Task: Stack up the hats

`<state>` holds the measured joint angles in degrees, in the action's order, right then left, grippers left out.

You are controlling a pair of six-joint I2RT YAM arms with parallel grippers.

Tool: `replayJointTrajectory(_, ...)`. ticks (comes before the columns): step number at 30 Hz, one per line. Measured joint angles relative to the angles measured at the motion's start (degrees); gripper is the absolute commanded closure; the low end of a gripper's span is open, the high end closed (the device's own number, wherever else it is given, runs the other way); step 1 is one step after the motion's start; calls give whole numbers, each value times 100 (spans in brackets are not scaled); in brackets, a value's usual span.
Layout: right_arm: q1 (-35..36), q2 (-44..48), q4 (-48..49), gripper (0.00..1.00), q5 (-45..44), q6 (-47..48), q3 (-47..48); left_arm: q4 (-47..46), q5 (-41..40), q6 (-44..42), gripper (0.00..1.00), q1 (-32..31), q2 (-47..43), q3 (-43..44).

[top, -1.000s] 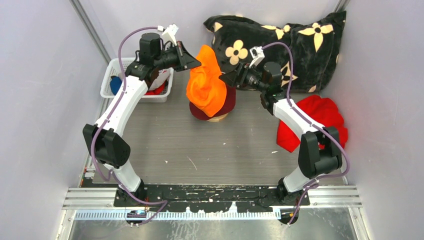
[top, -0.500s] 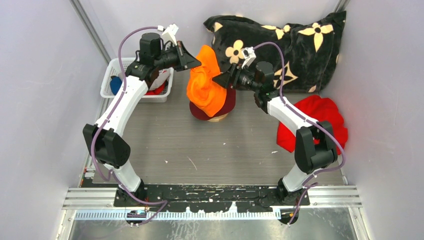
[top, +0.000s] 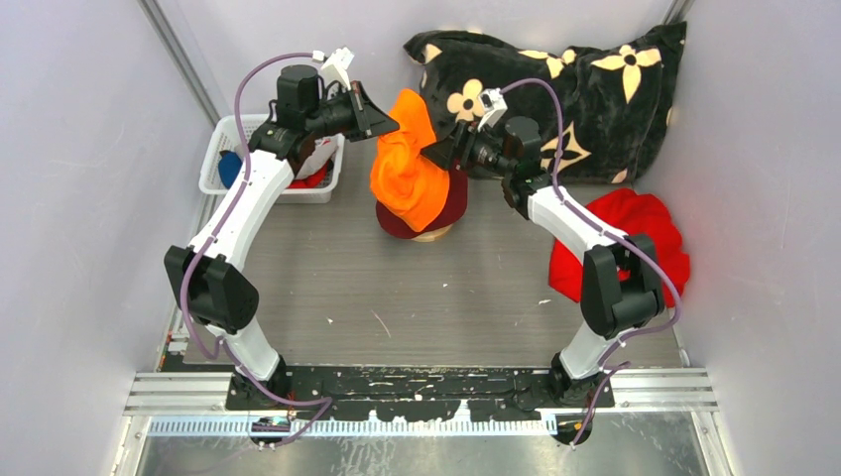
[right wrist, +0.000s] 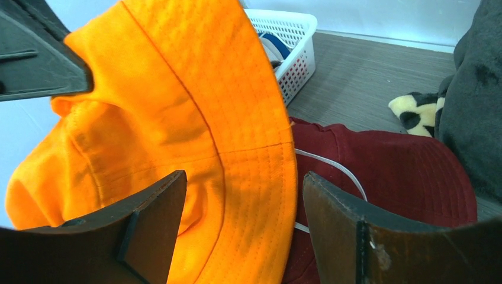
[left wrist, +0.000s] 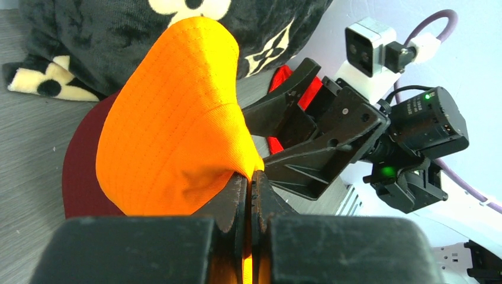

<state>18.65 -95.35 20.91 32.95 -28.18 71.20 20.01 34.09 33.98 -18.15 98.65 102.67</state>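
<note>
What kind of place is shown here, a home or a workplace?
Probably a robot laboratory cell. The left arm and right arm are bolted to a metal rail, plain pale walls enclose the table, and the white basket and flowered pillow look like props.

grey table carries basket, pillow, red bundle.

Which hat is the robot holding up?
The orange hat. The left pincer is shut on its edge, so it hangs in the air, while the maroon hat sits underneath it.
</note>
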Motion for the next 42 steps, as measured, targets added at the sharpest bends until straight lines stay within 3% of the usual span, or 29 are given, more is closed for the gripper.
replayJointTrajectory(4, 0, -122, 0, 25, -9, 2, 7, 0, 0, -2, 100, 0, 0, 0)
replayJointTrajectory(10, -2, -155, 4, 36, -7, 4, 52, 0, -2, -17, 100, 0, 0, 0)
replayJointTrajectory(16, -2, -155, 2, 61, 7, 7, 52, 0, -22, -17, 100, 11, 0, 0)
replayJointTrajectory(19, -11, -155, 2, 66, 20, -2, 52, 0, -46, -20, 100, 17, 0, 0)
replayJointTrajectory(23, -13, -155, 2, 81, 35, -17, 52, 0, -61, -20, 100, 28, 0, 0)
replayJointTrajectory(34, -11, -125, 0, 99, 39, -24, 42, 22, -155, -22, 100, 90, -44, -52)
replayJointTrajectory(42, -11, 210, -42, 99, 46, -76, 4, 238, -407, -142, 100, 195, -319, -55)
